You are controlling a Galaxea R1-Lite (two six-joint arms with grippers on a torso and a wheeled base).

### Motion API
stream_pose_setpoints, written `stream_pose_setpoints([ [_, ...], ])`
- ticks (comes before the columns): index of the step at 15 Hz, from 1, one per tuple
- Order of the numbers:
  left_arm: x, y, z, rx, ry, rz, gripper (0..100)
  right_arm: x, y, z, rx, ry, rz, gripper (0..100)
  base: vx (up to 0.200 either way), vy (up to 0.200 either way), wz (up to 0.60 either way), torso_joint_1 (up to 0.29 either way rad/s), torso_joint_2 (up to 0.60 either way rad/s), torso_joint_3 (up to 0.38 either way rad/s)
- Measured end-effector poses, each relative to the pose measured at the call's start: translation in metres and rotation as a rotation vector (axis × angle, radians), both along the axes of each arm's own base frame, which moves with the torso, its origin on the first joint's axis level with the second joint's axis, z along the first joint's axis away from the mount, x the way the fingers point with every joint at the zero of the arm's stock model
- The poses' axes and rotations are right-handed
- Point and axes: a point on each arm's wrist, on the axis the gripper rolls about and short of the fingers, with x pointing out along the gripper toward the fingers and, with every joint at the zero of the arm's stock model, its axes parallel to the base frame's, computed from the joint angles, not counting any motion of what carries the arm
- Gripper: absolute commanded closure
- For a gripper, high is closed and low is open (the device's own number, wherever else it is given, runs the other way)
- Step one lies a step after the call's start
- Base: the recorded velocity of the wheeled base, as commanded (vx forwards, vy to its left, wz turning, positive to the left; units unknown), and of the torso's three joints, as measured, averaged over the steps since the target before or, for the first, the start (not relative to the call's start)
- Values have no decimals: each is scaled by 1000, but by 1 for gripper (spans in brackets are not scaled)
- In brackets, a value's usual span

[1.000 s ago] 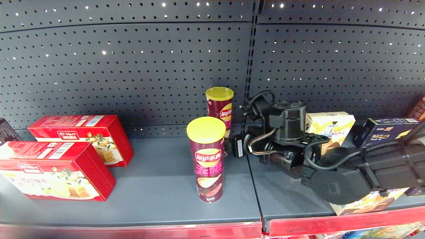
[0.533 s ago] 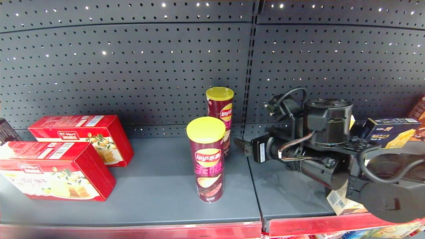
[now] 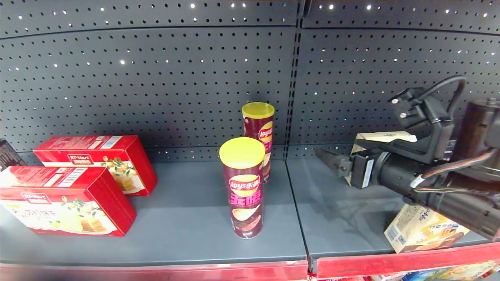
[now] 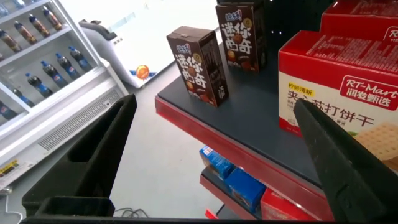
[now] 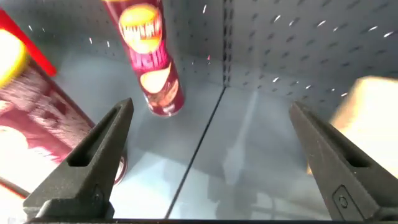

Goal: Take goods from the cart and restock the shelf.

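Two maroon chip cans with yellow lids stand upright mid-shelf, the front can (image 3: 242, 187) ahead of the back can (image 3: 258, 132). My right gripper (image 3: 326, 156) hovers over the grey shelf (image 3: 187, 222), to the right of both cans and apart from them. In the right wrist view the right gripper (image 5: 211, 106) is open and empty, with the back can (image 5: 152, 56) beyond it and the front can (image 5: 31, 124) off to one side. My left gripper (image 4: 216, 102) is open and empty, off the shelf's left end beside a red biscuit box (image 4: 339, 93).
Two red biscuit boxes (image 3: 62, 205) (image 3: 101, 160) lie at the shelf's left. Cream snack boxes (image 3: 424, 232) (image 3: 384, 137) sit to the right, partly behind my right arm. Small dark brown cartons (image 4: 199, 65) stand at the shelf's left end. A pegboard wall (image 3: 175, 86) backs the shelf.
My right arm has drawn back to the right and risen, away from the back can, which stays standing. The cans and boxes have not moved.
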Motion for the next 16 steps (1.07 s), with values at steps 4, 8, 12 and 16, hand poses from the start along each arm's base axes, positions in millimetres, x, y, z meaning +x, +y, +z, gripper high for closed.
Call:
stream_pose_setpoints([
  [4, 23, -3, 14, 0, 41, -46, 0, -39, -31, 28, -7, 2, -6, 0, 0, 0, 0, 0, 0, 0],
  [8, 45, -14, 2, 10, 156, -192, 0, -92, -76, 56, -55, 51, -29, 0, 0, 0, 0, 0, 0, 0],
  [12, 64, -26, -11, 21, 269, -343, 0, -147, -130, 61, -57, 55, -102, 0, 0, 0, 0, 0, 0, 0],
  [16, 94, -42, -3, 29, 314, -431, 0, -193, -165, 54, -22, 18, -261, 0, 0, 0, 0, 0, 0, 0],
])
